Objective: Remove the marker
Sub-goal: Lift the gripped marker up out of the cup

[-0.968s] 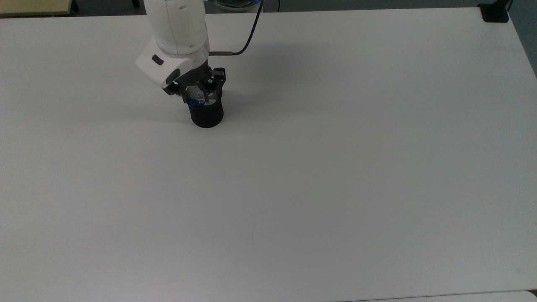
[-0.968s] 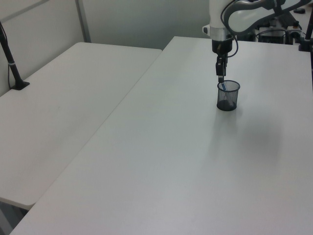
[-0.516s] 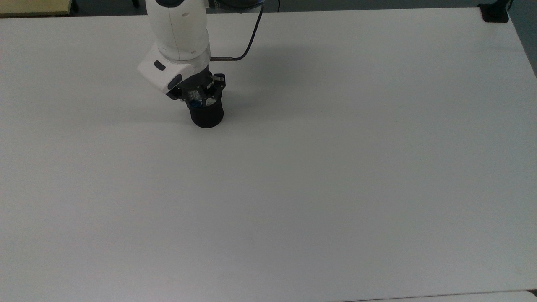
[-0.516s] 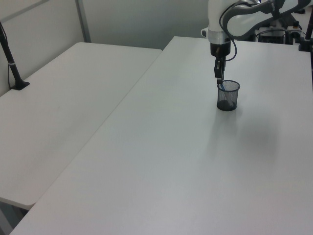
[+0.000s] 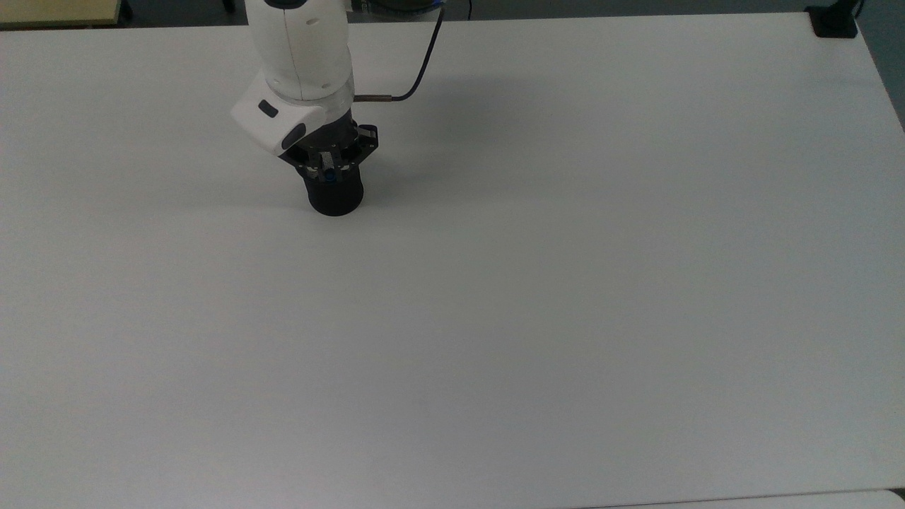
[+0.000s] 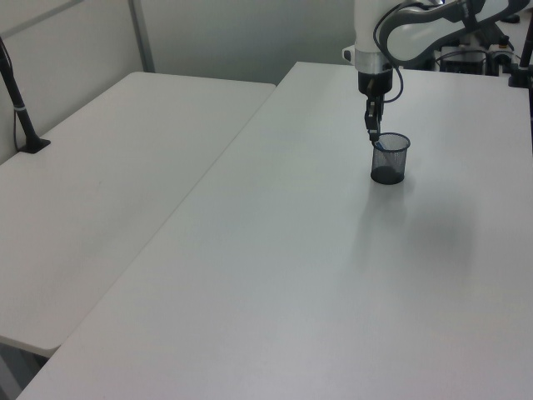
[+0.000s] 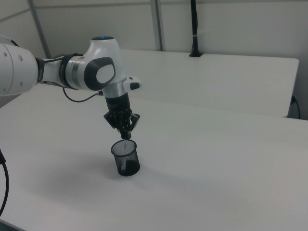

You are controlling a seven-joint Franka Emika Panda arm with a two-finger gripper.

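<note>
Nearest you in the top view, the white table [image 5: 565,318] lay bare across its front and middle. The black mesh cup [image 5: 335,199] stood upright on it, out toward 11 o'clock from the table's centre. In the right view the cup [image 7: 125,158] sat just below the tool, with its shadow on the table beside it.

The marker [image 5: 328,172] stood in the cup, with its blue end poking up past the rim on the side at 6 o'clock in the top view. In the left view that blue end [image 6: 378,145] showed at the rim's 10 o'clock edge. Its lower part was lost behind the dark mesh.

The gripper [image 5: 327,167] hung right over the cup's mouth, pointing down. In the right view you could see its fingers [image 7: 129,129] drawn together to a point on the top of the marker [image 7: 126,141]. They seemed to be pinching it, though the contact itself was too small to be sure of.

Beyond that, the white arm [image 5: 300,49] rose toward 12 o'clock in the top view, and a dark cable [image 5: 423,56] looped off its side at 2 o'clock. Farther back in the left view a second white table [image 6: 108,167] butted against yours at 9 o'clock. A black post [image 6: 17,92] was clamped to its far edge.
</note>
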